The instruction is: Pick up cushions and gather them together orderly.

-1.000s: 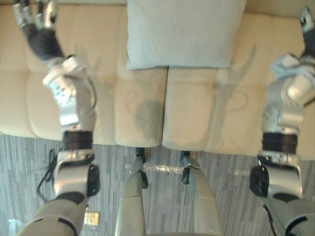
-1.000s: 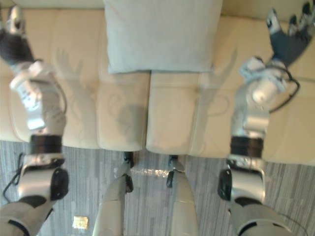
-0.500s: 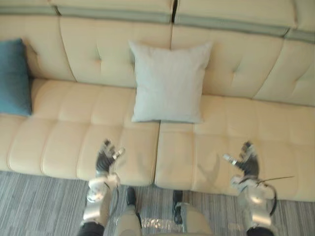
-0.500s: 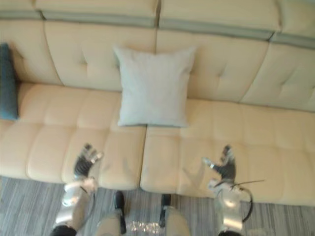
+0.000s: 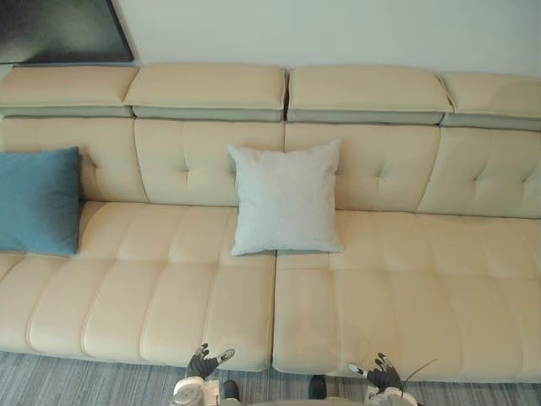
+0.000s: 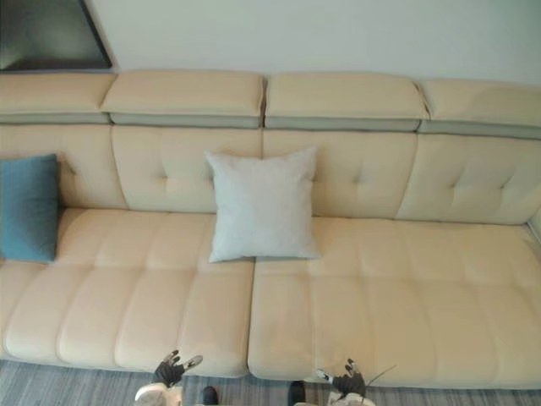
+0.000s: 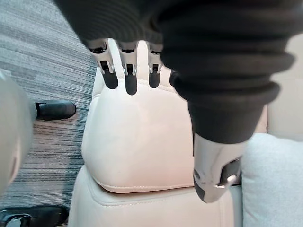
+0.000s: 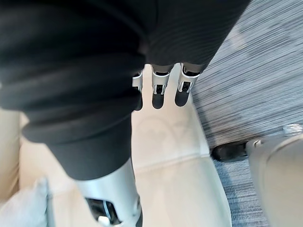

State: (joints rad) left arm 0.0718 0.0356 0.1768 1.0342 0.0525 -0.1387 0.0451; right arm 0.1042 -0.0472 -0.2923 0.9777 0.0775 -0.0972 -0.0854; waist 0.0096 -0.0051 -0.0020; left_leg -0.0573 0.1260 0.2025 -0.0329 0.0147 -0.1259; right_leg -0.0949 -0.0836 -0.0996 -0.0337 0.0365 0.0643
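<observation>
Item 1: grey cushion [image 5: 286,199], centre of frame. It stood on its lower edge on the seat and leaned on the backrest, over the seam between two seat sections. It was near-square, so no clear long axis, and its face was turned outward toward the room.

Item 2: blue cushion [image 5: 38,200], left edge of frame, well apart from item 1. It was also upright against the backrest, with its long axis running up the frame.

Support: cream sofa [image 5: 406,288], spanning the frame; grey striped floor [image 5: 84,385] along the bottom edge.

Hands: left hand [image 5: 205,364] and right hand [image 5: 380,372], bottom edge, at the seat front. The fingers of both were straight and spread, holding nothing.

Step, as judged: survey, nothing yet grasped. The next move called for reaching one cushion, probably the blue one, and carrying it beside the other.
</observation>
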